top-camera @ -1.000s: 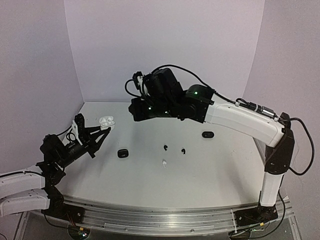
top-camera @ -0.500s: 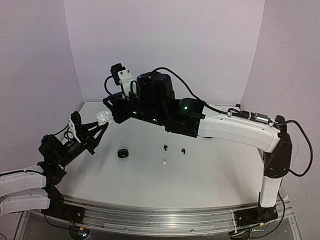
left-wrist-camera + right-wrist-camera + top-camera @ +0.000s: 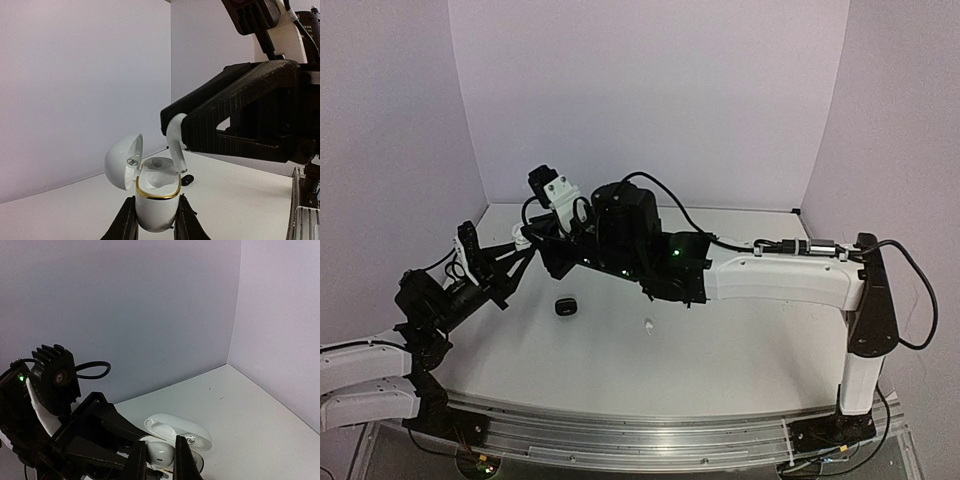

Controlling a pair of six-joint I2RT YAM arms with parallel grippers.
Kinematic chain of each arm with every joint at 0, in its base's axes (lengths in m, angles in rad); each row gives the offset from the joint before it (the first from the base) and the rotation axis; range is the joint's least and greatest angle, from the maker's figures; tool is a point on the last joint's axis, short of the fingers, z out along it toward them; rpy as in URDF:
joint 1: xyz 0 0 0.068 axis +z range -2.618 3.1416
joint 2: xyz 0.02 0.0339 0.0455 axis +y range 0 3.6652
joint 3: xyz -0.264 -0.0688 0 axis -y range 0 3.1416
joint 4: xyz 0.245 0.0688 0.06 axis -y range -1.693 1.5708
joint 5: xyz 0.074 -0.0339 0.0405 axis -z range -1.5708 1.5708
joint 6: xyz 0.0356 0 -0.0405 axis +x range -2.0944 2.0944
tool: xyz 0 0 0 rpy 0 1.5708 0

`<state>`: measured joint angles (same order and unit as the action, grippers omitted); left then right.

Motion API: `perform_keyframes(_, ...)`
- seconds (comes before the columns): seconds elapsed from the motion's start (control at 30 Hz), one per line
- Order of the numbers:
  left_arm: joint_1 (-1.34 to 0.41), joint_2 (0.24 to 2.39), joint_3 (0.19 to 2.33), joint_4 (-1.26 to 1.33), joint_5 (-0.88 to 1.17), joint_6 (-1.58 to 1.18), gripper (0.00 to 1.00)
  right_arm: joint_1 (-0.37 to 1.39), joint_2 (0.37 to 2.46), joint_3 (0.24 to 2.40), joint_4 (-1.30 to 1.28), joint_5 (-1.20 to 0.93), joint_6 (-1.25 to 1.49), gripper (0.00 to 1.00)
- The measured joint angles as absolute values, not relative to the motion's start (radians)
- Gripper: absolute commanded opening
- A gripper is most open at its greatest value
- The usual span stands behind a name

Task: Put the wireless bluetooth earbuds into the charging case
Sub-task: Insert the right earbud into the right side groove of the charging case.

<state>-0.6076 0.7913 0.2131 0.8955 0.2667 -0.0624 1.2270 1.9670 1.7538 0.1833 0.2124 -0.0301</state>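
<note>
Count at this moment.
Grippers: 2. The left gripper [image 3: 156, 212] is at the lower centre of the left wrist view. The right gripper [image 3: 159, 452] is at the lower centre of the right wrist view.
Charging cases in view: 3. The white case [image 3: 156, 202] has its lid open. The two black cases are shut and sit left and right of centre on the table [image 3: 740, 360].
Earbuds in view: 4, two white and two black. The gripped earbud [image 3: 176, 145] is at the centre of the left wrist view. The loose white earbud [image 3: 648, 324] is at the centre of the top view.

Soft, even, faintly violet light fills all three views (only faint shadows), each slightly blurry.
</note>
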Motion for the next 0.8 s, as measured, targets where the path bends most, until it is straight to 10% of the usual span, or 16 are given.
perform_keyframes(0.8,-0.608,0.781,0.207,0.889,0.288,-0.077,0.0,1.227,1.959,1.707,0.232,0.287,-0.124,0.0)
